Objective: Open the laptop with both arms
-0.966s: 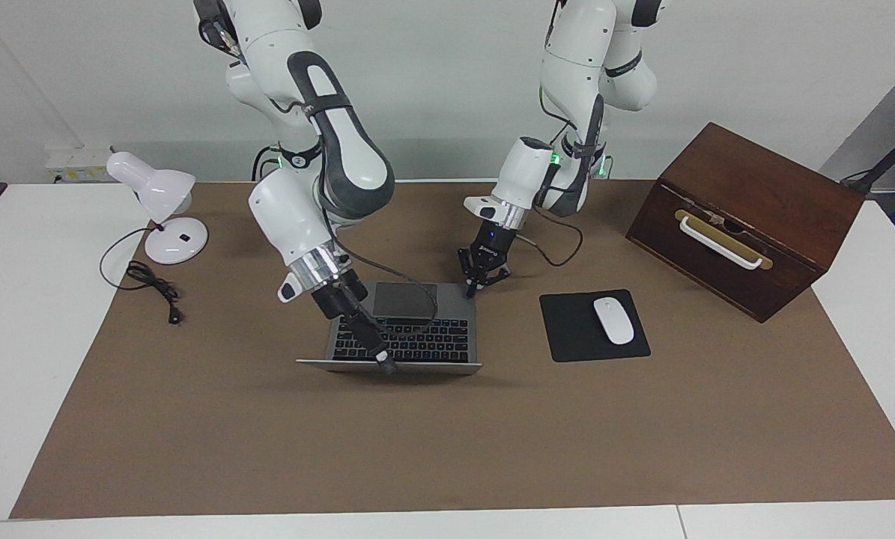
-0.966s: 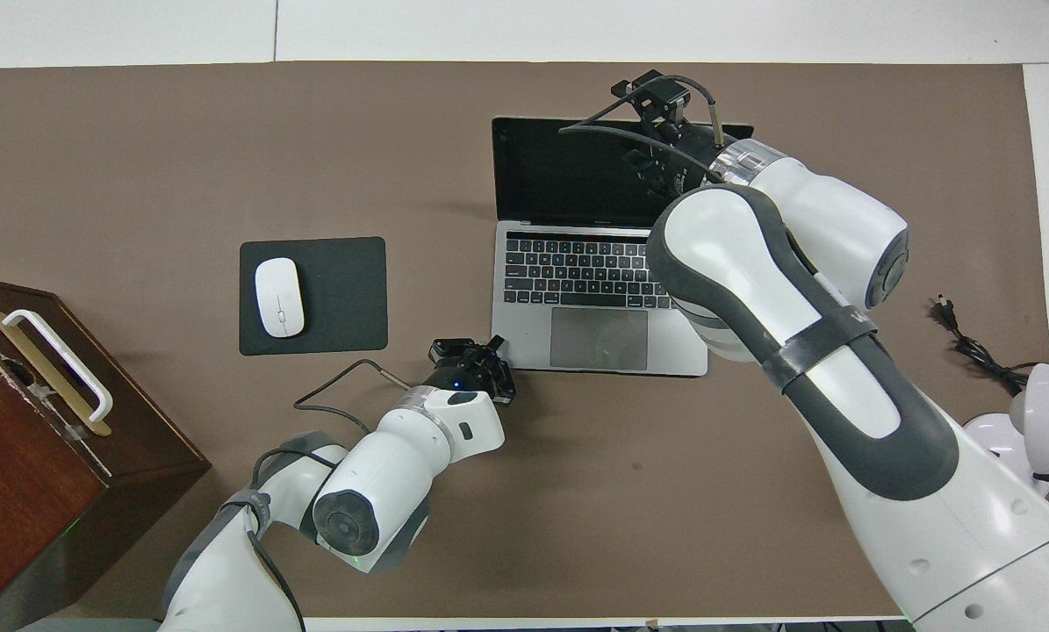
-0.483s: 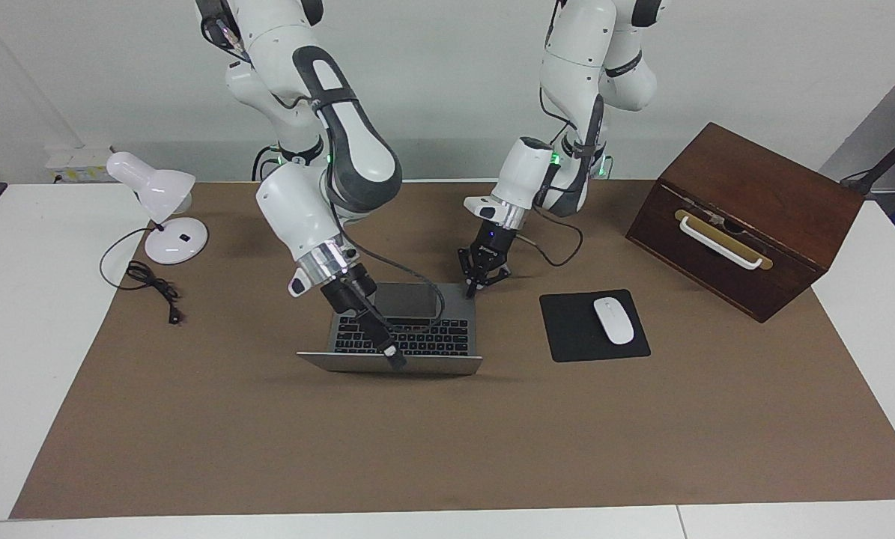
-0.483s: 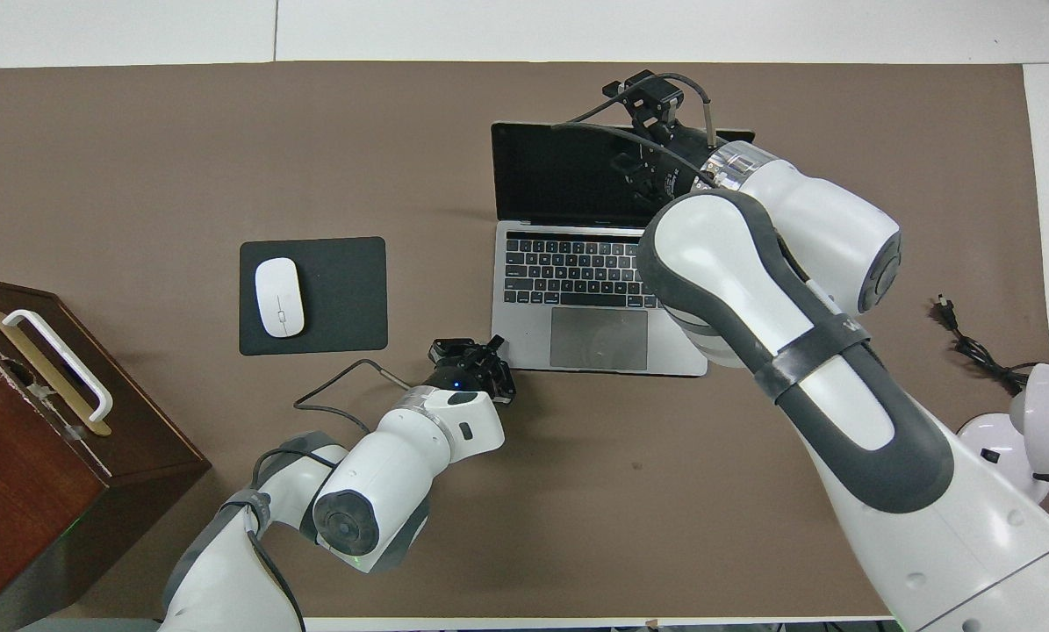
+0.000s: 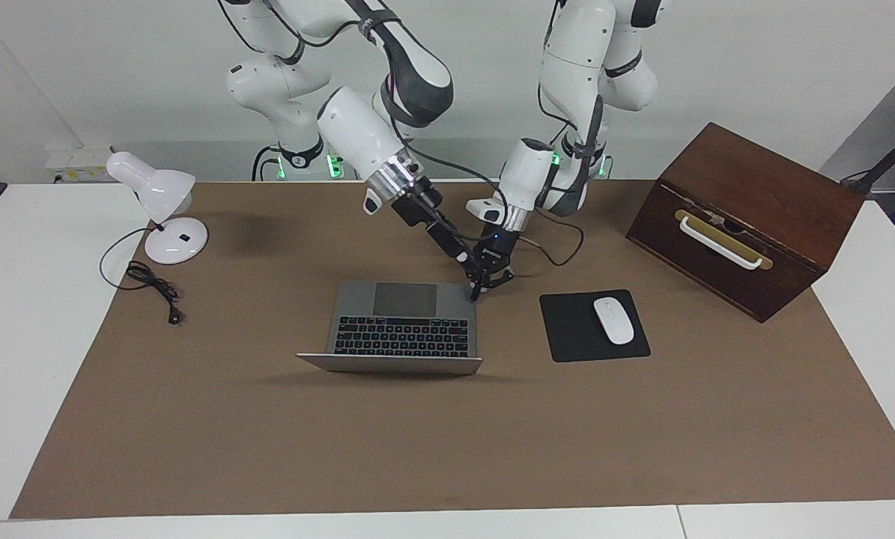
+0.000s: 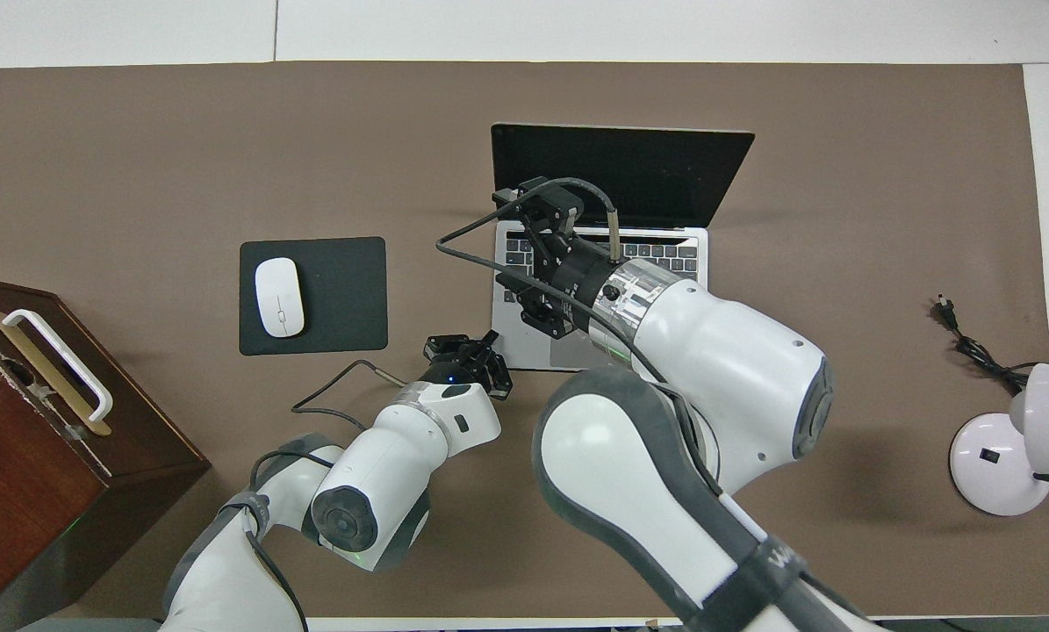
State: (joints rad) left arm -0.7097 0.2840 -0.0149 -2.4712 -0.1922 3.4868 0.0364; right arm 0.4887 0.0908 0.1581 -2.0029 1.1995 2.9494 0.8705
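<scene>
On the laptop (image 5: pixel 402 329) base corner, left tool (image 5: pixel 475 293) pinched shut; right tool (image 5: pixel 463 258) open.

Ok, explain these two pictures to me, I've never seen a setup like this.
Two white robot arms stand at a table, each ending in a black two-finger hand. One picture faces them from across the table; the other looks down from above their end. On the brown mat are an open laptop, a mouse on a black pad, a wooden box and a desk lamp. The left hand is shut, its tips at a corner of the laptop's base. The right hand hangs over the laptop. Neither carries anything.
</scene>
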